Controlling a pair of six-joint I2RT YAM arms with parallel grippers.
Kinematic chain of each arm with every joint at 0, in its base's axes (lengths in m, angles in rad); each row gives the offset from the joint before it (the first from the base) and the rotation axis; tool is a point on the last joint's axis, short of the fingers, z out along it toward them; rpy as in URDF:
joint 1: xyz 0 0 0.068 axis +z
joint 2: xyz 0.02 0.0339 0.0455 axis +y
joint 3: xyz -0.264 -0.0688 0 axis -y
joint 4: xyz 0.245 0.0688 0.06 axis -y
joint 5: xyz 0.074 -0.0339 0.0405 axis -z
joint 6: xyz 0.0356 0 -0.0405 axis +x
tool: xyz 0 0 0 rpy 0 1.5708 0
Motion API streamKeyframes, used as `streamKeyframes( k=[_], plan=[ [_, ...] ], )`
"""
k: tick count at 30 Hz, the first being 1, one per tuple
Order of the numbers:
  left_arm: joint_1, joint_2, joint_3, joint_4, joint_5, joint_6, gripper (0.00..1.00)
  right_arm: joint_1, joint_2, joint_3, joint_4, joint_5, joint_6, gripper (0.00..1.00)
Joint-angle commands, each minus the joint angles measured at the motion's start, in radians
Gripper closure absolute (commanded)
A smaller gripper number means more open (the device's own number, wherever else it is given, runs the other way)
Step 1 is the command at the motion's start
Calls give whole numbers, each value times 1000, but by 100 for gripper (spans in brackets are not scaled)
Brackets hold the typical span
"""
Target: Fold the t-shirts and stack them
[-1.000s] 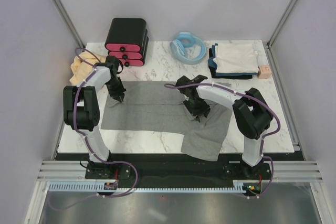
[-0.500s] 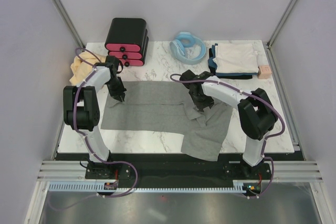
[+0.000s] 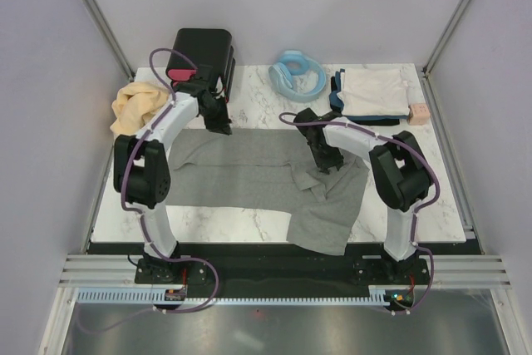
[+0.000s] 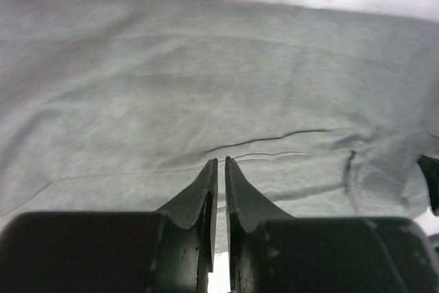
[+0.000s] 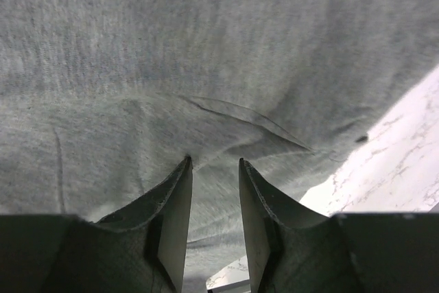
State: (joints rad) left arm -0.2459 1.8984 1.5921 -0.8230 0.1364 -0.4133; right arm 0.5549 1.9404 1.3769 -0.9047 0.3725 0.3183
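Note:
A large heather-grey t-shirt [image 3: 249, 174] lies spread across the marble table [image 3: 428, 174], its lower right part hanging toward the near edge. My left gripper [image 3: 223, 126] is above the shirt's far edge, left of the middle. In the left wrist view its jaws [image 4: 221, 161] stand a thin slit apart, empty above the grey cloth [image 4: 206, 80]. My right gripper [image 3: 330, 165] presses down on the shirt's right half; it [image 5: 215, 161] is open, with wrinkled cloth [image 5: 206, 46] between the fingers. A tan-yellow t-shirt [image 3: 135, 109] lies crumpled at the far left. A whitish folded t-shirt [image 3: 374, 89] rests on dark navy ones [image 3: 338, 97].
A black box with pink drawers [image 3: 199, 54] stands at the back left, partly behind my left arm. A light-blue coiled hose [image 3: 298, 74] lies at the back middle. A small pink block [image 3: 418, 112] sits beside the folded stack.
My left gripper has swung from the shirt's left edge up and right to its far edge. My right gripper moved up the shirt and its jaws narrowed.

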Motion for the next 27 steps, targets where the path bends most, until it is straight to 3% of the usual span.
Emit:
streamKeyframes(
  k=[1,8,12,19,27],
  plan=[
    [-88,51,68,53,126,56,82,11,-3,-5,1,-37,-16,59],
    [-254,131,152,93,259,31,79,13,-11,-64,-7,-18,19,58],
    [-354,143,147,96,266,45,78,2,-23,-81,10,-30,74,57],
    [-400,143,48,151,267,-2,78,-35,-96,-101,95,-180,104,56],
    [-452,229,35,220,298,-51,83,-53,-173,-166,220,-288,102,55]
  ],
)
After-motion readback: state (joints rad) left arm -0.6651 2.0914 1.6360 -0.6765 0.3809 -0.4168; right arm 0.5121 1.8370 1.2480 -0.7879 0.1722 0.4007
